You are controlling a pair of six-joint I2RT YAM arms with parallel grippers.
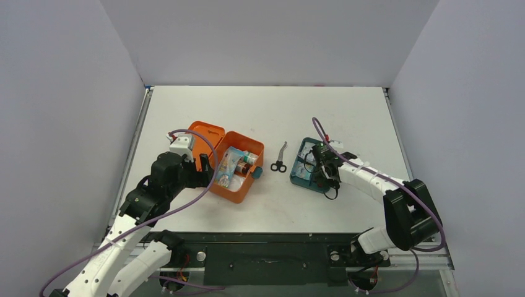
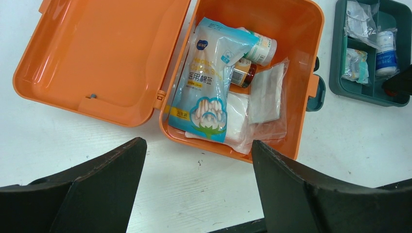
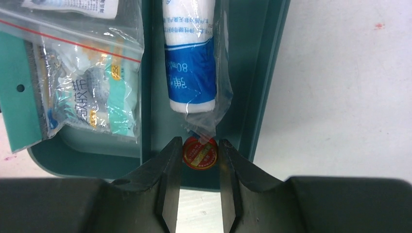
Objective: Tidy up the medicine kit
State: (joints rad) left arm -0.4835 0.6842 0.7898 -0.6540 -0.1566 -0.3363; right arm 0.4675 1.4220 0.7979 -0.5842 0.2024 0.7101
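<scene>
The orange medicine kit (image 1: pixel 232 193) lies open at centre-left, its lid (image 2: pixel 107 53) flat to the left. Inside the kit (image 2: pixel 301 29) are a blue cotton-swab bag (image 2: pixel 206 82), two small bottles (image 2: pixel 262 48) and clear gauze packets. My left gripper (image 2: pixel 199 150) is open and empty over bare table by the kit's near edge; it also shows in the top view (image 1: pixel 204 167). My right gripper (image 3: pixel 199 154) is in the teal divided tray (image 3: pixel 262 73), shut on a small round red tin (image 3: pixel 199 156) at the tray's near end.
The tray (image 1: pixel 299 179) also holds a wrapped white-and-blue bottle (image 3: pixel 189 63) touching the tin, and a zip bag of dressings (image 3: pixel 82 87). Black-handled scissors (image 1: pixel 280 159) lie on the table between kit and tray. Grey walls enclose the table.
</scene>
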